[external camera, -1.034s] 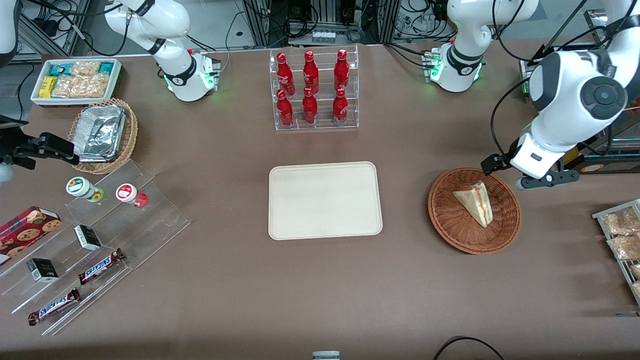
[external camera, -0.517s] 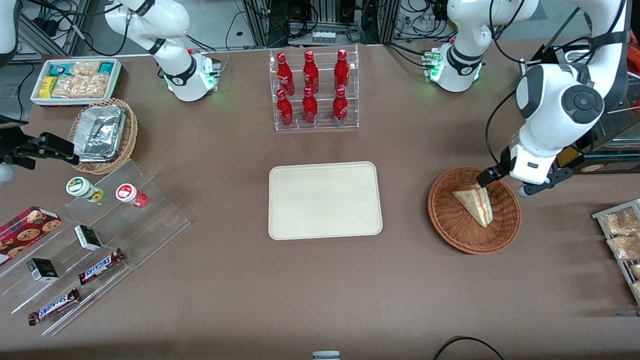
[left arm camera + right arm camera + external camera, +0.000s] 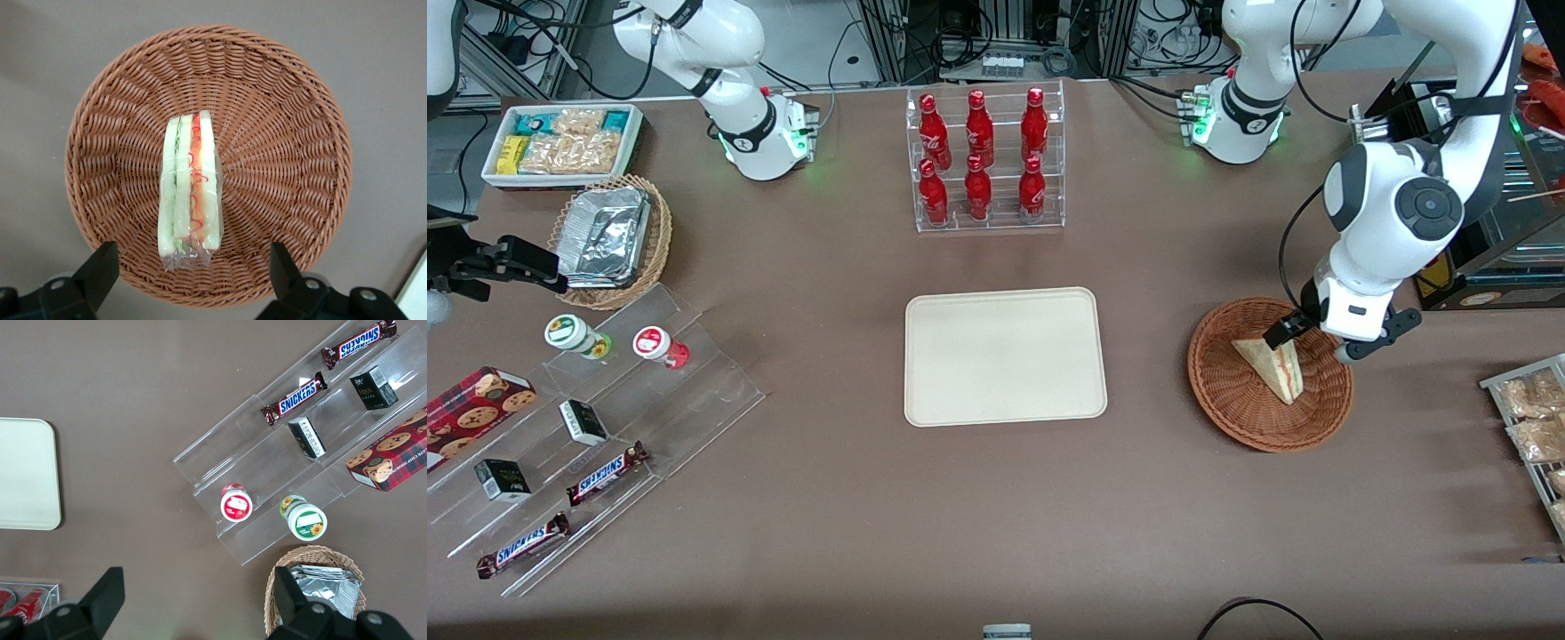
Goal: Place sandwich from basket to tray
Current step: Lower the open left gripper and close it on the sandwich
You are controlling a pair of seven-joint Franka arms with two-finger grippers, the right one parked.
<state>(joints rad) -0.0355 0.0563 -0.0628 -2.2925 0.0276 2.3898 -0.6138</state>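
The big brown worktop [image 3: 996, 498] holds lots of snacks, but the job is at the working arm's end. Over the last second the arm has swung in from the 3 o'clock side of the basket [image 3: 1227, 391] and come lower. Now the end effector [image 3: 1307, 342] hangs right over the basket, at about its 1 o'clock edge, above the thick end of the sandwich [image 3: 1273, 369]. My guess is that the arm is lining up to grab it.

The cream tray [image 3: 1005, 356] lies flat in the middle of the worktop, well apart from the basket, at the basket's 9 o'clock. Nothing is on it. Between tray and basket there is only bare worktop, so the carry looks open. The rack of red bottles [image 3: 985, 160] stands at the tray's 12 o'clock, clear of that path.

The basket has a low woven rim [image 3: 333, 120] all the way round. I think the sandwich must be lifted up over it before it goes sideways.

In the wrist view the sandwich [image 3: 190, 190] stands on its edge in the middle of the basket, with its red and green stripes showing. The end effector [image 3: 190, 277] is spread wide. One fingertip [image 3: 100, 263] is on each side of the sandwich's near end, and neither looks to be touching it yet.
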